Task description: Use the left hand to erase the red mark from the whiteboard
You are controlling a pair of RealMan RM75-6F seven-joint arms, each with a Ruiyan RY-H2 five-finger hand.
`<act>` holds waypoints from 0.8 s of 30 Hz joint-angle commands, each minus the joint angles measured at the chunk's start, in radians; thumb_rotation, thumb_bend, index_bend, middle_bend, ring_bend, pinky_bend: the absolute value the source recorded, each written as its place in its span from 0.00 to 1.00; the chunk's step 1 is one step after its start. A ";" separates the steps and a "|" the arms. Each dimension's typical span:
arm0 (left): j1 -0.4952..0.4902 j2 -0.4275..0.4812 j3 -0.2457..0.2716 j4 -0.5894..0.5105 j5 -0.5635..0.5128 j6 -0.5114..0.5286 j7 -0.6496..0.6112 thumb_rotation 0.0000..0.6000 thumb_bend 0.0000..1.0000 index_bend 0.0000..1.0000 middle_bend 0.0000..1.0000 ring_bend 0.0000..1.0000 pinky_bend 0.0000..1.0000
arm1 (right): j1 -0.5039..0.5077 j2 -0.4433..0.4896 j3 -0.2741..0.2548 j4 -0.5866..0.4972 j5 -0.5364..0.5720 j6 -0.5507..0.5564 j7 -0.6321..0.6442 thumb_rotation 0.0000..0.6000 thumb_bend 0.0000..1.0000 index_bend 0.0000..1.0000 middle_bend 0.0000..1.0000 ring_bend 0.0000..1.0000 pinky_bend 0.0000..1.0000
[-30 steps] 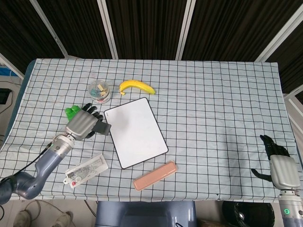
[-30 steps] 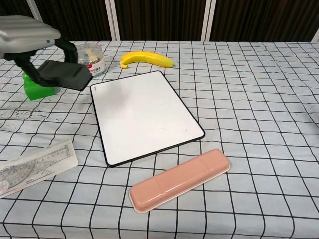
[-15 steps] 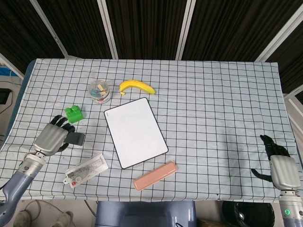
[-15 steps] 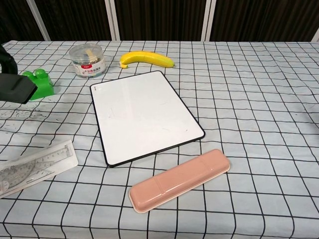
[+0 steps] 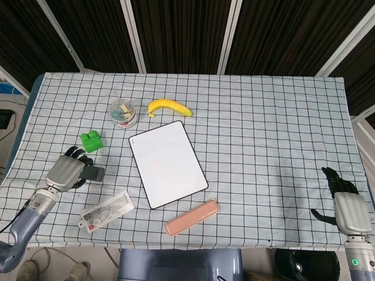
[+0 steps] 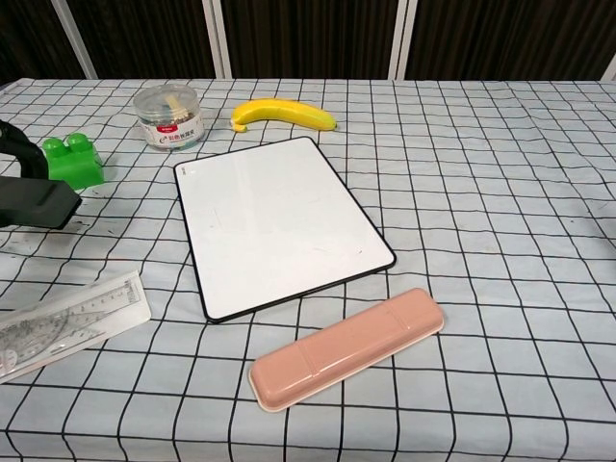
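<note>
White rectangular whiteboard with a black rim at centre; yellow banana above it; green toy brick at left; salmon-pink oblong case below — all on a pale tablecloth gridded with black lines.

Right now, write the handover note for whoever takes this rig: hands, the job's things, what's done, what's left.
Left hand: holds the dark eraser low over the cloth, left of the whiteboard, below the green block.
Right hand: at the table's near right corner, holds nothing visible; whether its fingers are open cannot be told.
Whiteboard: flat at table centre, no red mark visible on it.
Done: erasing looks complete.
Left: set the eraser down and let go, if required.
</note>
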 commanded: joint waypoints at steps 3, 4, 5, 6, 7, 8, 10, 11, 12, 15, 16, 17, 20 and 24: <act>-0.019 -0.033 -0.016 0.018 -0.032 -0.055 0.044 1.00 0.24 0.40 0.43 0.18 0.16 | 0.000 0.001 0.000 0.001 0.000 -0.001 0.000 1.00 0.04 0.06 0.12 0.21 0.21; -0.021 -0.038 -0.017 0.022 -0.040 -0.068 0.055 1.00 0.24 0.40 0.43 0.18 0.16 | 0.000 0.001 0.001 0.001 0.000 0.000 0.001 1.00 0.04 0.06 0.12 0.21 0.21; -0.023 -0.041 -0.018 0.024 -0.045 -0.076 0.061 1.00 0.24 0.39 0.43 0.18 0.16 | 0.000 0.001 0.001 0.001 0.001 0.000 0.002 1.00 0.04 0.06 0.12 0.21 0.21; -0.025 -0.045 -0.020 0.026 -0.051 -0.085 0.067 1.00 0.23 0.39 0.42 0.17 0.15 | 0.000 0.001 0.001 0.001 0.002 0.000 0.002 1.00 0.04 0.06 0.12 0.21 0.21; -0.027 -0.050 -0.024 0.027 -0.057 -0.090 0.073 1.00 0.22 0.38 0.41 0.17 0.15 | 0.000 0.001 0.001 0.001 0.002 -0.001 0.003 1.00 0.04 0.06 0.12 0.21 0.21; -0.027 -0.051 -0.026 0.026 -0.059 -0.091 0.076 1.00 0.21 0.36 0.39 0.16 0.15 | 0.000 0.001 0.001 0.001 0.002 -0.001 0.003 1.00 0.04 0.06 0.12 0.21 0.21; -0.030 -0.046 -0.025 0.022 -0.062 -0.098 0.106 1.00 0.18 0.26 0.31 0.11 0.12 | 0.000 0.002 0.001 0.000 0.002 -0.001 0.004 1.00 0.04 0.06 0.12 0.21 0.21; -0.032 -0.039 -0.023 0.013 -0.069 -0.108 0.124 1.00 0.17 0.21 0.28 0.09 0.11 | 0.000 0.002 0.001 0.000 0.002 -0.002 0.004 1.00 0.04 0.06 0.12 0.21 0.21; -0.033 -0.031 -0.022 0.002 -0.078 -0.116 0.144 1.00 0.16 0.16 0.25 0.07 0.09 | 0.001 0.003 0.001 0.000 0.002 -0.002 0.004 1.00 0.04 0.06 0.12 0.21 0.21; -0.029 -0.012 -0.024 -0.035 -0.092 -0.117 0.165 1.00 0.16 0.07 0.18 0.01 0.06 | 0.001 0.002 0.001 0.000 0.001 -0.001 0.004 1.00 0.04 0.06 0.12 0.21 0.21; -0.026 -0.002 -0.025 -0.052 -0.091 -0.111 0.165 1.00 0.16 0.06 0.17 0.01 0.06 | 0.001 0.002 0.001 0.000 0.001 -0.001 0.004 1.00 0.04 0.06 0.12 0.21 0.21; -0.023 0.009 -0.026 -0.070 -0.087 -0.101 0.164 1.00 0.16 0.04 0.15 0.00 0.05 | 0.001 0.002 0.001 0.000 0.001 -0.001 0.003 1.00 0.04 0.06 0.12 0.21 0.21; -0.002 0.051 -0.035 -0.138 -0.063 -0.037 0.160 1.00 0.16 0.03 0.14 0.00 0.05 | 0.000 0.001 0.002 0.000 0.002 0.000 0.003 1.00 0.04 0.06 0.12 0.21 0.21; 0.054 0.120 -0.051 -0.248 -0.021 0.107 0.153 1.00 0.16 0.03 0.14 0.00 0.05 | 0.001 0.001 0.002 0.000 0.003 -0.001 0.003 1.00 0.04 0.06 0.12 0.21 0.21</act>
